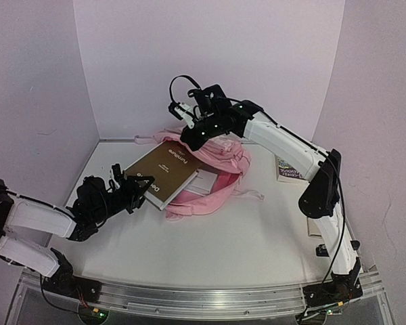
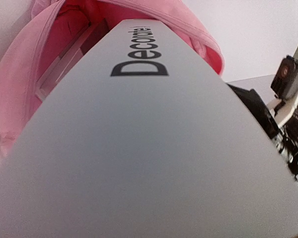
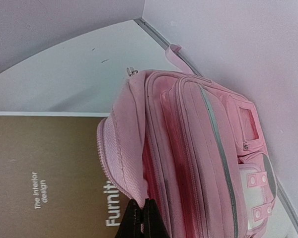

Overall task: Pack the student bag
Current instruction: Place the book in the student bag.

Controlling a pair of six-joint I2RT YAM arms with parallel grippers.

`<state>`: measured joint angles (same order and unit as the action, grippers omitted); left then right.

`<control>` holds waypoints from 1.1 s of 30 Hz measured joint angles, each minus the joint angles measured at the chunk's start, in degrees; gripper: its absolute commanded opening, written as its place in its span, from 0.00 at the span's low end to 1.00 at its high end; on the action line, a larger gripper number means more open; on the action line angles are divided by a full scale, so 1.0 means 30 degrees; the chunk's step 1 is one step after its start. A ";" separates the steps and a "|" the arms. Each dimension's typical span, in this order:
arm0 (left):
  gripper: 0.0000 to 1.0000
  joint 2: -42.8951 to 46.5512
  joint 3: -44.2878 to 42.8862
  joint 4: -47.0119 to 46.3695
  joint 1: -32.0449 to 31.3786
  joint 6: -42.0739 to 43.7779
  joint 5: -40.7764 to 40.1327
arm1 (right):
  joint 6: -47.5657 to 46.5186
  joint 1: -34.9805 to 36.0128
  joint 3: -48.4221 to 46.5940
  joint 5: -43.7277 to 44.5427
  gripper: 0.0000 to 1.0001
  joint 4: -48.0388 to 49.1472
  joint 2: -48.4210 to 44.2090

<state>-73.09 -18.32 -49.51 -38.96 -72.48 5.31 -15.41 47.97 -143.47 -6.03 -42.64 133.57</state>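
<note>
While the left hand (image 1: 135, 188) grasps the near corner of the brown book (image 1: 168, 170) to push it in, the student bag (image 1: 213, 196) lies in the middle of the bench (image 1: 243, 237), its mouth facing the book. The right hand (image 3: 142, 213) is clenched on the bag's rim, probably to hold it open. Pale walls (image 1: 210, 54) stand behind.

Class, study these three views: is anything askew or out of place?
The large brown-and-white hardback book lies slanted, only its far end inside the soft pink fabric backpack, most of it jutting out toward the left hand. A small paperback sits apart by the right arm, unpacked.
</note>
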 measured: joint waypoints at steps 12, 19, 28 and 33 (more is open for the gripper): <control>0.26 -1.2319 -0.5595 -0.7081 -0.0019 -0.4707 -0.0873 | 0.0347 0.0486 0.1058 -0.2462 0.00 -0.0275 -0.1369; 0.55 -1.4307 -0.7696 -0.7547 -0.0547 -0.5400 -0.1961 | 0.0613 0.0632 0.2730 -0.3586 0.00 -0.0092 -0.1838; 0.80 -1.1125 -0.7994 -0.2373 -0.1030 -0.4169 -0.3314 | 0.0660 0.0586 0.3079 -0.3523 0.00 0.0075 -0.1950; 0.88 -0.8349 -0.7941 0.0992 -0.1643 -0.3527 -0.3885 | 0.0667 0.0351 0.3072 -0.3509 0.00 0.0179 -0.1947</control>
<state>-98.14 -42.14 -46.53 -43.89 -83.06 -6.35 -13.41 49.02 -134.26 -16.56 -42.10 127.73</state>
